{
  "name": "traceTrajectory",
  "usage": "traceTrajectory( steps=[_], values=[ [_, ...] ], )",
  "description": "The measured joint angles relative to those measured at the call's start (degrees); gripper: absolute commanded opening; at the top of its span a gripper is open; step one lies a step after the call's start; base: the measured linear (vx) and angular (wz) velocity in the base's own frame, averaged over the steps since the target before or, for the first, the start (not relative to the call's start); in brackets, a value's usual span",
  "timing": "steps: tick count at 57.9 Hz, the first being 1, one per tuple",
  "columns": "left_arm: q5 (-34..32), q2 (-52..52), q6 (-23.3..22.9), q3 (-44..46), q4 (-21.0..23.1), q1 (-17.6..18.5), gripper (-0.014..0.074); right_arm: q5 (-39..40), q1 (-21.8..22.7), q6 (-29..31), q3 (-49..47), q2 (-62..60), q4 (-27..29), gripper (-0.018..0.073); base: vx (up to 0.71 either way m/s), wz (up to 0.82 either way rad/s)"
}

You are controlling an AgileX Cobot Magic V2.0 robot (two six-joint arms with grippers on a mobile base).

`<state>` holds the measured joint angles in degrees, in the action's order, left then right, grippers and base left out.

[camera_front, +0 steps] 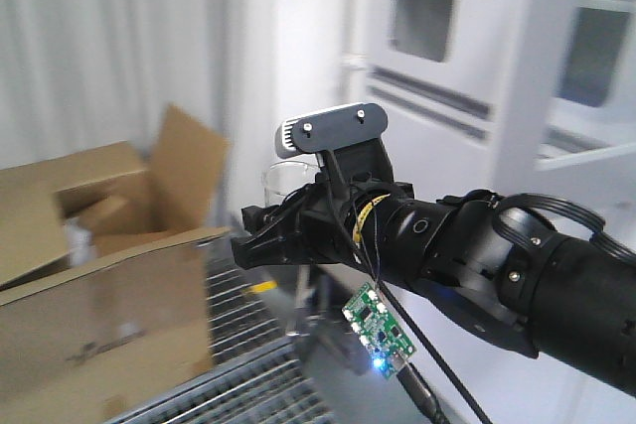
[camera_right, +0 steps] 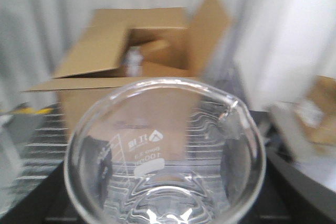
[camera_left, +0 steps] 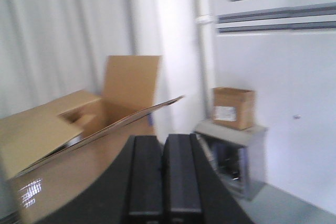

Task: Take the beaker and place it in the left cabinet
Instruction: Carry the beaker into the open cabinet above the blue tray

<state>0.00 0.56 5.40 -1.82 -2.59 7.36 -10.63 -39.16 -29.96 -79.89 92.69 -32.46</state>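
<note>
Right gripper [camera_front: 256, 235] clamps the beaker [camera_right: 164, 161], holding it upright in mid-air in front of an open cardboard box [camera_right: 131, 61], with a slatted metal surface [camera_front: 248, 384] nearby. Left gripper [camera_left: 163, 145] has its jaws pressed together on nothing. Blurred print on the glass seems to read "100". A small labelled carton [camera_left: 233, 107] sits on a grey case [camera_left: 233, 156].

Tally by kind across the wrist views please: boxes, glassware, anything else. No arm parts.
Cardboard boxes: 2, the large open box and the small box
Glass: 1, the beaker
Metal: 1, the grey metal case under the small box
Total: 4
</note>
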Motion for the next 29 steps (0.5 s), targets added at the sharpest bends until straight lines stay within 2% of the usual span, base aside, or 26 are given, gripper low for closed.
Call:
traceTrajectory(
  steps=[29],
  values=[
    [0.0, 0.0, 0.0, 0.0, 0.0, 0.0, 0.0001, -0.11, 0.0, 0.0, 0.0, 0.0, 0.0, -0.0004, 0.21, -0.83]
  ],
)
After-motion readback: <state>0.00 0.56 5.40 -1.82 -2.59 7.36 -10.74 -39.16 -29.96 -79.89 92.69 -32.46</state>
